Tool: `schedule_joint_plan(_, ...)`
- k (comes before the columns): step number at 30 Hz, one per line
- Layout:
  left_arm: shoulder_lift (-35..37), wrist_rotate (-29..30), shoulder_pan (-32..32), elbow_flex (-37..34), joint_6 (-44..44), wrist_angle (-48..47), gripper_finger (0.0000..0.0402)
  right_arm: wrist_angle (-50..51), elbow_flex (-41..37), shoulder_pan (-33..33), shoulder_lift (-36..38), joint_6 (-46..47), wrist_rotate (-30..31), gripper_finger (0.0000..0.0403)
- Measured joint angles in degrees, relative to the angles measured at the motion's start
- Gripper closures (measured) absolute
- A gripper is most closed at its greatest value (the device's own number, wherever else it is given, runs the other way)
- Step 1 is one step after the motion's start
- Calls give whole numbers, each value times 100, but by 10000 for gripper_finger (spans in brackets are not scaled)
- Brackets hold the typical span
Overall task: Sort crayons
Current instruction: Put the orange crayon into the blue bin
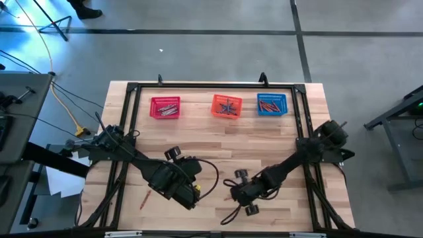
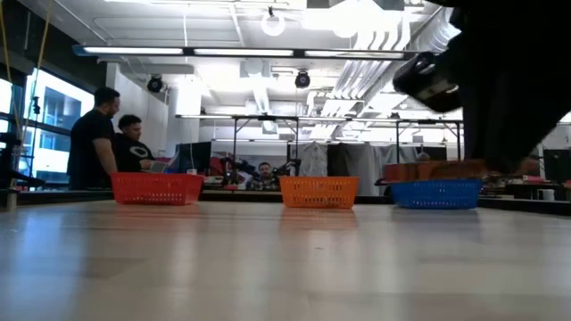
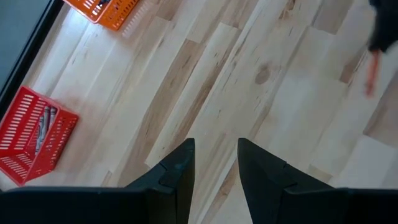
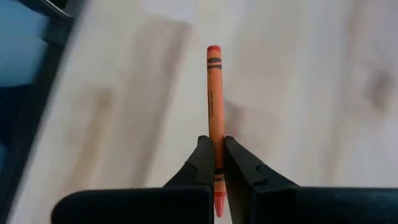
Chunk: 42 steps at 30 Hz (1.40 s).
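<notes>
My right gripper (image 4: 216, 140) is shut on an orange crayon (image 4: 214, 93). It is over the table's near middle in the high view (image 1: 234, 193). My left gripper (image 3: 216, 146) is open and empty, to the left of it over the near part of the table (image 1: 188, 170). A red basket (image 1: 165, 107), an orange basket (image 1: 227, 106) and a blue basket (image 1: 271, 104) stand in a row at the far edge, each holding several crayons. One red-orange crayon (image 1: 143, 198) lies flat on the table at the near left. My right gripper pinches the orange crayon between its two fingers near one end (image 4: 217, 163). The crayon lies along the fingers, and most of its length reaches out past the fingertips. It casts a faint shadow on the wood and looks clear of the table.
The baskets show in the low view as red (image 2: 157, 187), orange (image 2: 318, 191) and blue (image 2: 436, 193). A dark arm (image 2: 508, 80) fills that view's upper right. A black frame (image 1: 211, 84) runs along the table's edges. Two people stand in the room beyond the table.
</notes>
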State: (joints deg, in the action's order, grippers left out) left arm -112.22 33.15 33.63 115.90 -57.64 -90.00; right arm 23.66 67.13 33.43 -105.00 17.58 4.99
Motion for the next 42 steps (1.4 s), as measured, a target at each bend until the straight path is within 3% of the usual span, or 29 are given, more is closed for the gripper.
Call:
schedule_joint_plan(6, 0, 116, 136, 2, -32, 1, 291, 687, 4, 81, 734, 174, 473, 400)
schedule_joint_plan(12, 0, 858, 334, -205, -364, 3, 291, 932, 11, 111, 1527, 150, 1051, 400)
schedule_joint_plan(17, -2, 1328, 615, -733, -900, 3, 291, 1066, 18, 165, 2228, -212, 2201, 400)
schedule_joint_plan(21, -4, 1526, 776, -1147, -1495, -4, 291, 1407, 20, 135, 2726, -320, 3511, 400)
schedule_joint_plan(24, -4, 1714, 819, -1341, -1805, -9, 291, 1916, 14, -126, 2939, -90, 4450, 400)
schedule_joint_plan(27, -4, 2053, 798, -1484, -2044, -3, 291, 2166, -226, -605, 3042, 310, 4891, 400)
schedule_joint_plan(31, -4, 2755, 712, -1534, -2136, -2, 291, 2107, -731, -1494, 3050, 162, 4947, 400)
schedule_joint_plan(37, -4, 3801, 422, -1547, -2047, 1, 291, 1334, -1543, -3363, 3050, -584, 4886, 400)
schedule_joint_plan(39, -4, 3837, 288, -1547, -1844, -2, 291, 809, -1793, -4072, 3050, -904, 4473, 400)
schedule_joint_plan(42, -1, 3810, 84, -1547, -1580, -1, 291, -135, -2161, -5094, 3048, -1485, 3255, 400)
